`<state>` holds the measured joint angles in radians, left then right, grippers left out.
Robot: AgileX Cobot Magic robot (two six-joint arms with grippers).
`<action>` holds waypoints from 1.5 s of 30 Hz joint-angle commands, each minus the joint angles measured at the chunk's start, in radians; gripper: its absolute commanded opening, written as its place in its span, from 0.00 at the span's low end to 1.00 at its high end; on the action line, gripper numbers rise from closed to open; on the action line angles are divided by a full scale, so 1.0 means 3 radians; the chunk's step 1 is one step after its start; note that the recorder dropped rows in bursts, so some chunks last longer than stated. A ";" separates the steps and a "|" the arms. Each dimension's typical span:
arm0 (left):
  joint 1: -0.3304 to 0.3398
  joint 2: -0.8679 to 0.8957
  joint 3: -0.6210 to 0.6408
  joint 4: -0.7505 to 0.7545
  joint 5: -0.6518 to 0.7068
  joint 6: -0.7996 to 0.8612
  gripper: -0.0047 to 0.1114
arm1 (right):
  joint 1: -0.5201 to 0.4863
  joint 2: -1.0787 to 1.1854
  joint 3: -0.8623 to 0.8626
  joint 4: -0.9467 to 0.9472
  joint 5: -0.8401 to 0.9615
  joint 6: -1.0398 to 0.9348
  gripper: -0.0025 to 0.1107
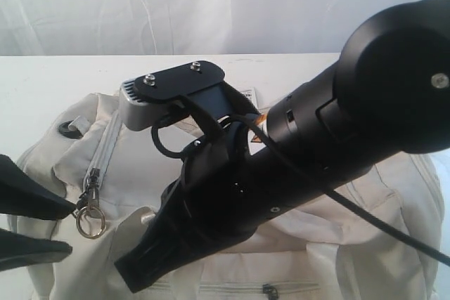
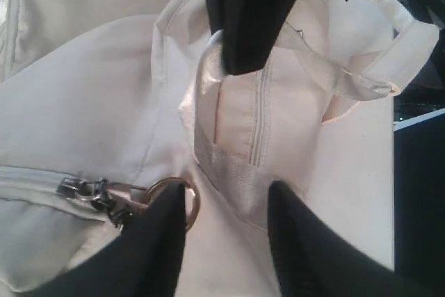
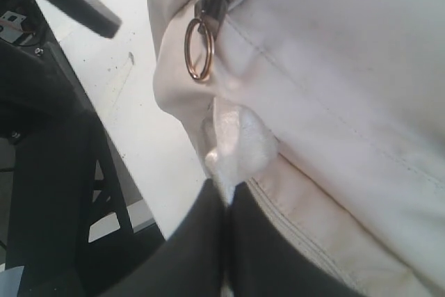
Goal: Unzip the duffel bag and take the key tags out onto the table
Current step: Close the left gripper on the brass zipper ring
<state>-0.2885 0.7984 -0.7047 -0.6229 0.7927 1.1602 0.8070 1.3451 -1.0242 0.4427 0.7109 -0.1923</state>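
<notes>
Zip: looks closed; duffel bag (image 1: 137,166) lies on tabletop (image 1: 42,82).
Left pincer (image 2: 226,196): spread, just beside pull ring (image 2: 182,196).
Right pincer (image 3: 227,196): pressed together, pinching bag fabric near that ring.
Key tags: unseen; unzipping and retrieval both remain.

Ext cam bright, backlit by white curtain (image 1: 140,5); my right arm (image 1: 337,138) reads black, detail visible; duffel bag (image 1: 140,170) washed out, fabric glare strongest in right wrist cam. Up close my left hand (image 2: 226,196) blurry, soft shadows under it.
</notes>
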 commanded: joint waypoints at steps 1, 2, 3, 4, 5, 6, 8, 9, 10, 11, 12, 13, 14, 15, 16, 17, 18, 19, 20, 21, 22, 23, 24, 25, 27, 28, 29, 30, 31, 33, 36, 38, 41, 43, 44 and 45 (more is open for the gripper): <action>-0.0013 -0.0033 0.0257 -0.0388 -0.0136 0.0451 0.48 | -0.0003 -0.0020 0.0004 -0.0027 -0.0004 -0.0041 0.02; -0.0013 -0.0033 0.0302 -0.0473 -0.0144 0.0590 0.48 | -0.0003 -0.0020 0.0004 -0.0030 -0.0004 -0.0048 0.02; -0.0013 -0.0033 0.0357 -0.0577 -0.0164 0.0781 0.48 | -0.0003 -0.0020 0.0004 -0.0030 -0.0004 -0.0056 0.02; -0.0013 -0.0033 0.0410 -0.0662 -0.0205 0.0978 0.48 | -0.0003 -0.0020 0.0004 -0.0030 -0.0004 -0.0065 0.02; -0.0018 -0.0033 0.0464 -0.0706 -0.0265 0.1145 0.48 | -0.0003 -0.0020 0.0004 -0.0030 -0.0004 -0.0065 0.02; -0.0018 -0.0033 0.0518 -0.0731 -0.0352 0.1264 0.48 | -0.0003 -0.0020 0.0004 -0.0030 -0.0004 -0.0074 0.02; -0.0018 -0.0033 0.0594 -0.0762 -0.0525 0.1383 0.48 | -0.0003 -0.0020 0.0004 -0.0030 -0.0004 -0.0079 0.02; -0.0018 -0.0033 0.0621 -0.0793 -0.0622 0.1435 0.48 | -0.0003 -0.0020 0.0004 -0.0030 -0.0004 -0.0079 0.02; -0.0018 -0.0033 0.0652 -0.0832 -0.0718 0.1505 0.48 | -0.0003 -0.0020 0.0004 -0.0030 -0.0004 -0.0079 0.02; -0.0018 -0.0033 0.0671 -0.0870 -0.0816 0.1569 0.48 | -0.0003 -0.0020 0.0004 -0.0030 -0.0012 -0.0083 0.02; -0.0018 -0.0033 0.0688 -0.0942 -0.0908 0.1656 0.48 | -0.0003 -0.0020 0.0004 -0.0030 -0.0022 -0.0084 0.02; -0.0018 -0.0024 0.0701 -0.0999 -0.0954 0.1731 0.48 | -0.0003 -0.0020 0.0004 -0.0030 -0.0033 -0.0090 0.02; -0.0018 -0.0006 0.0708 -0.0999 -0.0970 0.1770 0.48 | -0.0003 -0.0020 0.0004 -0.0023 -0.0040 -0.0090 0.02; -0.0018 0.0023 0.0723 -0.0999 -0.0995 0.1834 0.48 | -0.0003 -0.0020 0.0004 -0.0011 -0.0057 -0.0090 0.02; -0.0018 0.0055 0.0738 -0.0999 -0.1015 0.1877 0.48 | -0.0003 -0.0020 0.0004 -0.0011 -0.0060 -0.0090 0.02; -0.0018 0.0087 0.0755 -0.0999 -0.1022 0.1906 0.48 | -0.0003 -0.0020 0.0004 -0.0011 -0.0060 -0.0090 0.02; -0.0025 0.0117 0.0769 -0.1004 -0.1036 0.1938 0.48 | -0.0003 -0.0020 0.0004 -0.0011 -0.0068 -0.0090 0.02; -0.0053 0.0142 0.0777 -0.1013 -0.1084 0.1966 0.48 | -0.0003 -0.0020 0.0004 -0.0004 -0.0067 -0.0090 0.02; -0.0094 0.0167 0.0784 -0.1023 -0.1132 0.1977 0.48 | -0.0003 -0.0020 0.0004 -0.0002 -0.0067 -0.0090 0.02; -0.0131 0.0181 0.0784 -0.1022 -0.1168 0.1982 0.48 | -0.0003 -0.0020 0.0004 0.0002 -0.0067 -0.0090 0.02; -0.0175 0.0209 0.0784 -0.1009 -0.1206 0.1991 0.48 | -0.0003 -0.0020 0.0004 0.0002 -0.0067 -0.0090 0.02; -0.0212 0.0235 0.0784 -0.1009 -0.1252 0.2005 0.48 | -0.0003 -0.0020 0.0004 0.0002 -0.0067 -0.0090 0.02; -0.0230 0.0256 0.0784 -0.1001 -0.1279 0.2017 0.48 | -0.0003 -0.0020 0.0004 0.0010 -0.0067 -0.0090 0.02; -0.0243 0.0293 0.0784 -0.0963 -0.1335 0.2035 0.48 | -0.0003 -0.0020 0.0004 0.0010 -0.0067 -0.0090 0.02; -0.0250 0.0336 0.0789 -0.0922 -0.1475 0.2052 0.48 | -0.0003 -0.0020 0.0004 0.0026 -0.0067 -0.0092 0.02; -0.0250 0.0363 0.0789 -0.0912 -0.1551 0.2052 0.48 | -0.0003 -0.0020 0.0004 0.0026 -0.0067 -0.0092 0.02; -0.0250 0.0371 0.0789 -0.0912 -0.1598 0.2052 0.48 | -0.0003 -0.0020 0.0004 0.0026 -0.0067 -0.0092 0.02; -0.0250 0.0386 0.0789 -0.0912 -0.1615 0.2052 0.48 | -0.0003 -0.0020 0.0004 0.0026 -0.0067 -0.0092 0.02; -0.0250 0.0391 0.0789 -0.0912 -0.1615 0.2052 0.48 | -0.0003 -0.0020 0.0004 0.0026 -0.0067 -0.0092 0.02; -0.0250 0.0391 0.0789 -0.0912 -0.1622 0.2052 0.48 | -0.0003 -0.0020 0.0004 0.0025 -0.0060 -0.0098 0.02; -0.0250 0.0391 0.0789 -0.0912 -0.1622 0.2052 0.45 | -0.0003 -0.0020 0.0004 0.0025 -0.0060 -0.0098 0.02; -0.0250 0.0373 0.0789 -0.0912 -0.1630 0.2052 0.44 | -0.0003 -0.0020 0.0004 0.0025 -0.0054 -0.0098 0.02; -0.0250 0.0302 0.0789 -0.0912 -0.1759 0.2052 0.43 | -0.0003 -0.0020 0.0004 0.0025 -0.0027 -0.0100 0.02; -0.0250 0.0234 0.0789 -0.0912 -0.1867 0.2052 0.43 | -0.0003 -0.0020 0.0004 0.0025 -0.0022 -0.0100 0.02; -0.0250 0.0207 0.0789 -0.0912 -0.1890 0.2052 0.43 | -0.0003 -0.0020 0.0004 0.0025 -0.0018 -0.0100 0.02; -0.0250 0.0174 0.0789 -0.0912 -0.1890 0.2052 0.43 | -0.0003 -0.0020 0.0004 0.0025 -0.0014 -0.0106 0.02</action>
<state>-0.3606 0.8792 -0.4752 -0.8854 0.2682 1.7729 0.8070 1.3473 -1.0242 0.4445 0.7011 -0.2097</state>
